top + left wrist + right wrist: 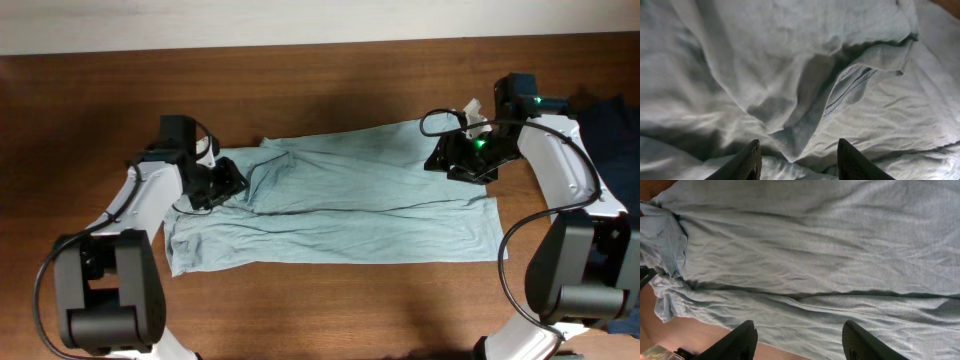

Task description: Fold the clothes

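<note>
The pale grey-blue T-shirt (340, 205) is lying spread out and wrinkled on the wooden bench (300, 90), reaching from one pair of fingers to the other. The left fingers (751, 162) are standing apart over the cloth, with a bunched fold with a stitched hem just ahead of them, gripping nothing. The right fingers (745, 340) are also standing open above flatter cloth, holding nothing.

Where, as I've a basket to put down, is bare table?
Bare: the table strip beyond the T-shirt, and the strip between the arm bases. Crowded: the shirt's ends, at left gripper and right gripper; dark garment far right.
</note>
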Controlling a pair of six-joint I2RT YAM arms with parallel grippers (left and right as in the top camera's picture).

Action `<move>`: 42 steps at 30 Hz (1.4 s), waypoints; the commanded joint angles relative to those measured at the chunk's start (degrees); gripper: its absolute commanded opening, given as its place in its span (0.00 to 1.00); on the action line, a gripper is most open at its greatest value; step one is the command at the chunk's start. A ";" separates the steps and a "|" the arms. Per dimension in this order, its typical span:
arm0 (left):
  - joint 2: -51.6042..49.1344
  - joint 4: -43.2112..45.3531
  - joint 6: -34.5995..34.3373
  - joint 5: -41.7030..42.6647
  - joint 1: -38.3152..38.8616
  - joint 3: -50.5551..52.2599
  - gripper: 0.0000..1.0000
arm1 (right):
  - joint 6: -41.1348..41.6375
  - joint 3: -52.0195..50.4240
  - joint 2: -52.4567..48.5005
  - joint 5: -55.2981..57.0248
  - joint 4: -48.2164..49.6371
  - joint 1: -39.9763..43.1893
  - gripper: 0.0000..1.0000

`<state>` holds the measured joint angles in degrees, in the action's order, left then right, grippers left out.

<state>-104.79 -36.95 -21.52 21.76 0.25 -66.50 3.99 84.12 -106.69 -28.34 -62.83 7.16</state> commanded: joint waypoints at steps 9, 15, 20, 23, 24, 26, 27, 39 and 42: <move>-2.29 1.68 -5.31 -7.02 1.20 0.90 0.48 | -0.79 0.59 0.68 0.35 -0.22 0.37 0.59; -5.95 2.73 -7.61 -6.97 1.20 0.90 0.48 | -0.79 0.57 0.68 0.55 -0.46 0.35 0.60; -7.80 4.74 -7.58 -6.97 1.20 0.90 0.41 | -0.79 0.57 0.68 0.55 -0.46 0.35 0.59; -7.80 6.34 -7.58 -6.71 1.20 0.87 0.24 | -0.79 0.57 0.68 0.55 -0.44 0.37 0.59; -7.80 6.54 -7.58 -6.51 1.20 0.87 0.20 | -0.79 0.57 0.68 0.55 -0.44 0.35 0.59; -7.80 6.45 -7.56 -6.36 1.25 0.87 0.10 | -0.79 0.57 0.68 0.55 -0.44 0.37 0.60; -7.80 6.34 -7.54 -6.12 1.25 0.87 0.08 | -0.79 0.57 0.68 0.55 -0.44 0.37 0.59; -5.92 1.31 -5.38 -3.80 0.81 -2.03 0.01 | -0.79 0.55 0.68 0.57 -0.44 0.37 0.59; -4.68 0.11 -4.50 -5.22 0.81 -3.17 0.01 | -0.79 0.55 0.68 0.57 -0.44 0.35 0.60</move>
<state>-110.89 -36.12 -27.92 17.37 1.43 -67.61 3.99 84.12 -106.69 -28.32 -63.20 7.16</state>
